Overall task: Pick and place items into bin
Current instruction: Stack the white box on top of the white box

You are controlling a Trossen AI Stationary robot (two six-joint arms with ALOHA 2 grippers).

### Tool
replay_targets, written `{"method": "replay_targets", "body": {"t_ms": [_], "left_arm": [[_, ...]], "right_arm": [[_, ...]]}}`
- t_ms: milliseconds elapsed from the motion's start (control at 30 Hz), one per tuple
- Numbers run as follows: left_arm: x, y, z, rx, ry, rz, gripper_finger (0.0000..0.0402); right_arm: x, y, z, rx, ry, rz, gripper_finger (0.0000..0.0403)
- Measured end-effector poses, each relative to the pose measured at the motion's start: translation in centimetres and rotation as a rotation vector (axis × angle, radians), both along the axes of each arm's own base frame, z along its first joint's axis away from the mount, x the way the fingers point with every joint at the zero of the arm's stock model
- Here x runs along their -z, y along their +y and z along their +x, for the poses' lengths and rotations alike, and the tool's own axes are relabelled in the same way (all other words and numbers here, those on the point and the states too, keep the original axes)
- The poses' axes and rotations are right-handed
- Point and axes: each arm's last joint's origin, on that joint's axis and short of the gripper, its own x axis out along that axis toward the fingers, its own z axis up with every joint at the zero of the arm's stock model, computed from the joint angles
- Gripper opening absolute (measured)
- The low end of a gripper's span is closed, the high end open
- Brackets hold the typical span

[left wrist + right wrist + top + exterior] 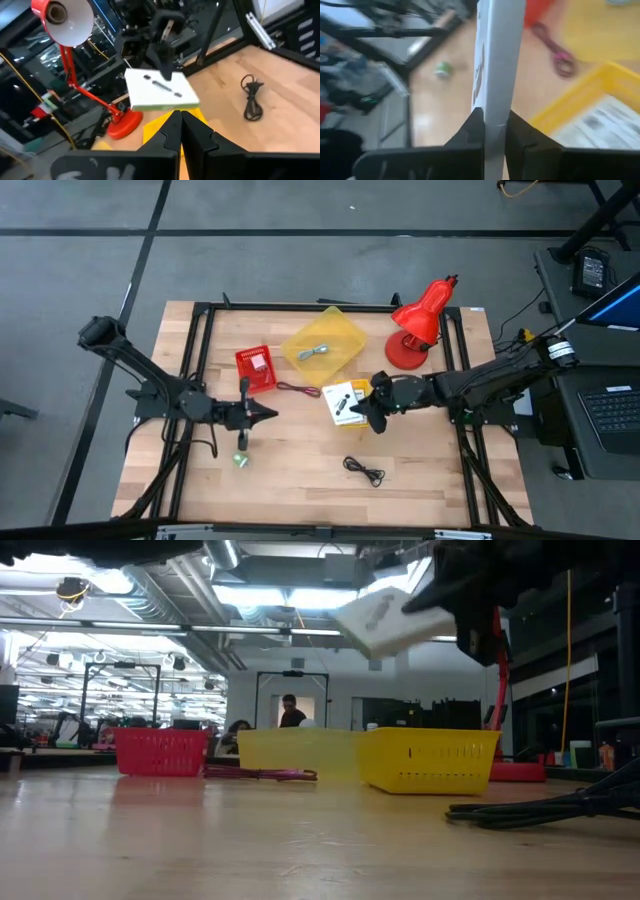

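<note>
Looks like we're mid-carry: the right gripper (372, 412) has a flat white printed card packet (159, 90) pinched edge-on between its fingers, lifted clear of the wooden bench (300, 470), near the small yellow mesh basket (352, 402) toward the bench's right edge; next move, I'd guess, is lowering it into that small yellow basket and letting go. The left gripper (268, 415) hangs mid-bench, fingers pressed together on nothing; the tiny green object (240, 461) lies loose nearby.
</note>
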Motion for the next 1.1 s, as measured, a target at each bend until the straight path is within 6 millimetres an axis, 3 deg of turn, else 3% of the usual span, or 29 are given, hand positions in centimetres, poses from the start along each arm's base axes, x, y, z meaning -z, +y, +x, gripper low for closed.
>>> {"method": "replay_targets", "body": {"t_ms": [267, 667, 1100], "left_arm": [[0.5, 0.3, -0.7, 0.029, 0.03, -0.074, 0.0003], [0.6, 0.7, -0.5, -0.002, 0.036, -0.102, 0.0003], [0.7, 1.0, -0.4, -0.02, 0.043, -0.109, 0.0003]], "right_arm": [[-0.9, -0.5, -0.4, 0.197, 0.218, -0.014, 0.0022], [1.6, 0.0, 0.1, 0.263, 0.355, 0.241, 0.0022], [3.1, -0.6, 1.0, 0.328, 0.415, 0.325, 0.0022]]}}
